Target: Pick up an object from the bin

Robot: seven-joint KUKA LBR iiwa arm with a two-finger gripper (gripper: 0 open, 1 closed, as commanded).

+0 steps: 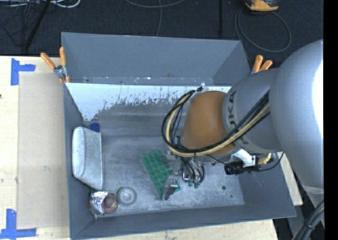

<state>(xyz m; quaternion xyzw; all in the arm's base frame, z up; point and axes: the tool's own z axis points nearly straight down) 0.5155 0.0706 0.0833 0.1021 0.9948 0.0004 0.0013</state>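
One green studded plate is shown flat on the bin floor, partly under the gripper and reaching out to its left in the view. How far the gripper is opened, and whether anything is held in it, cannot be told. Well apart from the gripper on the same side, a pale grey pad is seen against the wall, with a foil-wrapped ball and a round grey disc nearer the front corner.

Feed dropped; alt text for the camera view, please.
The gripper is down at the right edge of a green studded plate in the middle of the bin. A pale cushion-like thing, a foil lump and a small round cap lie at left.
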